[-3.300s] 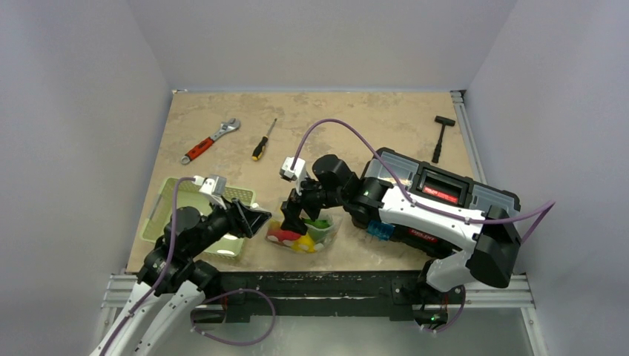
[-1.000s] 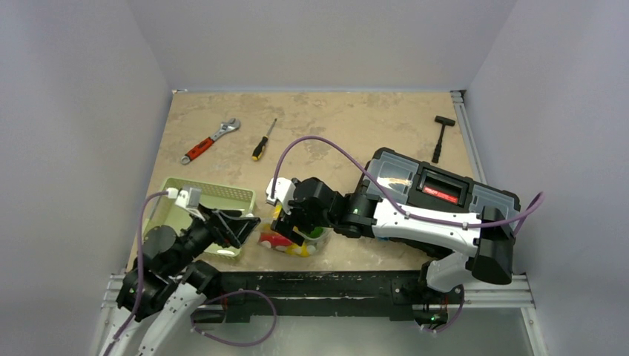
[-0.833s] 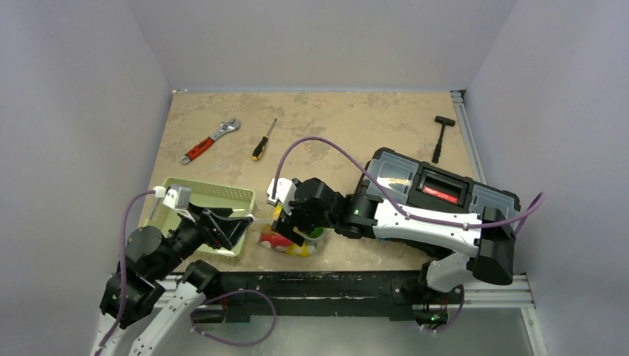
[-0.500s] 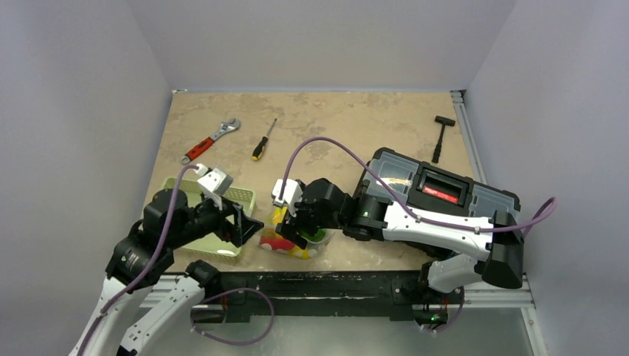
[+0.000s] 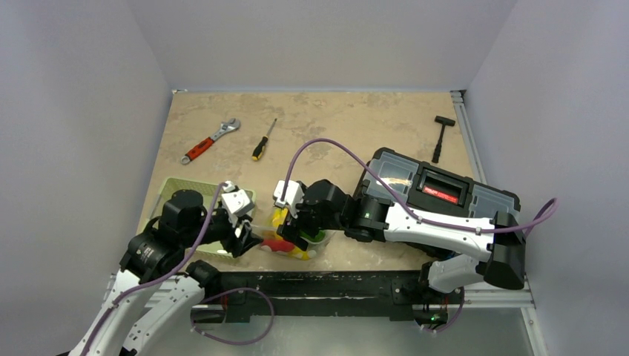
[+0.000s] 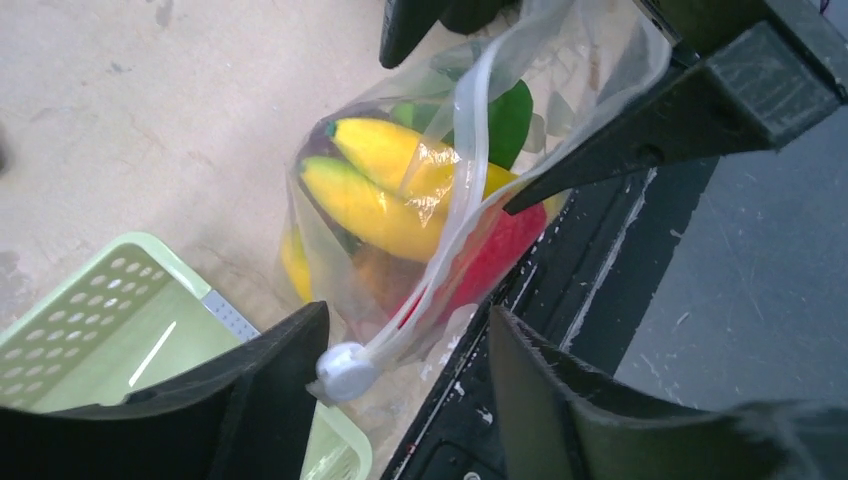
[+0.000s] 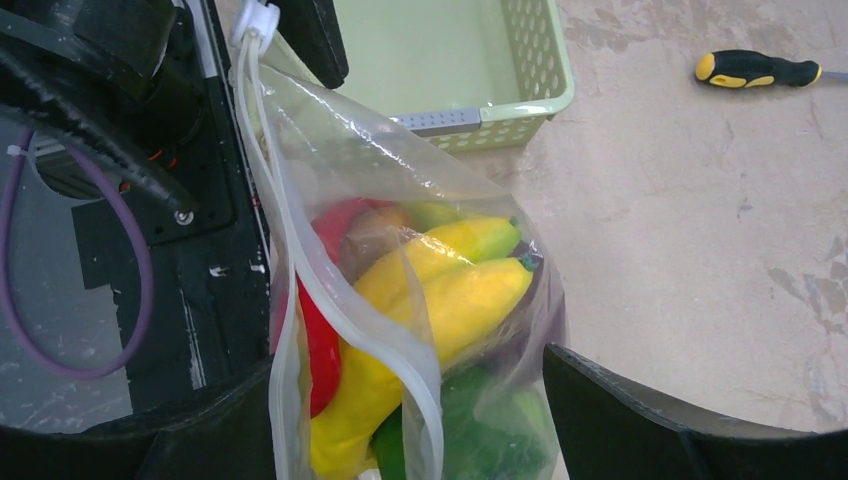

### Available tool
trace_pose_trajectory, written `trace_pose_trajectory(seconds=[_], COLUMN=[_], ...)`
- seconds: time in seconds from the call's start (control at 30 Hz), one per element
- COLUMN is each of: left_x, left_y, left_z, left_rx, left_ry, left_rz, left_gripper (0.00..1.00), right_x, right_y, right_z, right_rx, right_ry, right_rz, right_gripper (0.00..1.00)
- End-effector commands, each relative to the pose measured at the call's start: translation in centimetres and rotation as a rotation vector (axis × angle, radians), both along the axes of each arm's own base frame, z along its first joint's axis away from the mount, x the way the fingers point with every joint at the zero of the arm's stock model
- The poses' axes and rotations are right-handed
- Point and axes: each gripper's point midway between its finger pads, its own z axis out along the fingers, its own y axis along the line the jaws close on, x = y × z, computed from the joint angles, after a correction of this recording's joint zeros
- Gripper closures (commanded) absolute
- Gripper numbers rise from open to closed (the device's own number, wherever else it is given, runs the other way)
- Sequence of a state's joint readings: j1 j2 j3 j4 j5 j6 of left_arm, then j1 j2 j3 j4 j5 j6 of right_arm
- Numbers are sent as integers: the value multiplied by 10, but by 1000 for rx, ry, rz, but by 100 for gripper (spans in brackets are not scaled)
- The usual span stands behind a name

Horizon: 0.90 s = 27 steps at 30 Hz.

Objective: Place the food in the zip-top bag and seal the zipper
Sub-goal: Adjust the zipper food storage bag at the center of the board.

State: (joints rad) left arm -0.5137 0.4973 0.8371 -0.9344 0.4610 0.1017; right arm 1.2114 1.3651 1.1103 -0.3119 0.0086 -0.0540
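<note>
With the clear dotted zip-top bag (image 6: 440, 190) of toy food (image 6: 400, 195) at the surface's near edge, your left end effector (image 6: 400, 375) gaped around its white slider (image 6: 343, 370), your right end effector's (image 7: 410, 440) grip unclear; a missed pinch risked pushing it off.

Wrench (image 5: 211, 140), screwdriver (image 5: 263, 141), hammer (image 5: 441, 135), toolbox (image 5: 438, 193), basket (image 5: 181, 188)

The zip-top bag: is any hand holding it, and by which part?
The left hand straddles the bag's white slider, not visibly gripping. The right hand is around the bag's other end; its grip cannot be told.
</note>
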Motion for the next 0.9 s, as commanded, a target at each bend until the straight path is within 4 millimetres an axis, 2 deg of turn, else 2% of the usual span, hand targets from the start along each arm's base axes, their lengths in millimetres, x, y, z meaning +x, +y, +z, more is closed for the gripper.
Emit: trace_pose_trajectory(seconds=[0.0,0.03,0.17,0.37,0.53,0.7,0.87], left_x=[19,25,38,41,40,36,38], left_y=[-2,2,6,6,3,-2,-3], left_z=[7,4,2,7,25,39,32], left_rx=[28,51,81,28,-87,-186,-171], left_ry=[-135,-139,-142,-215,-340,-417,-390], left_rz=[-21,3,63,84,97,92,90], left_gripper=[49,57,74,87,100,100,100], right_x=[1,1,0,-3,2,4,23], right_y=[3,3,0,-7,-20,-27,-23], right_z=[15,16,22,30,37,59,83], right_rx=[54,56,70,58,38,70,72], right_ry=[-17,-17,-15,-9,-27,-28,-186], right_rz=[0,0,-3,-3,-53,-97,-95], right_gripper=[15,15,14,11,7,3,1])
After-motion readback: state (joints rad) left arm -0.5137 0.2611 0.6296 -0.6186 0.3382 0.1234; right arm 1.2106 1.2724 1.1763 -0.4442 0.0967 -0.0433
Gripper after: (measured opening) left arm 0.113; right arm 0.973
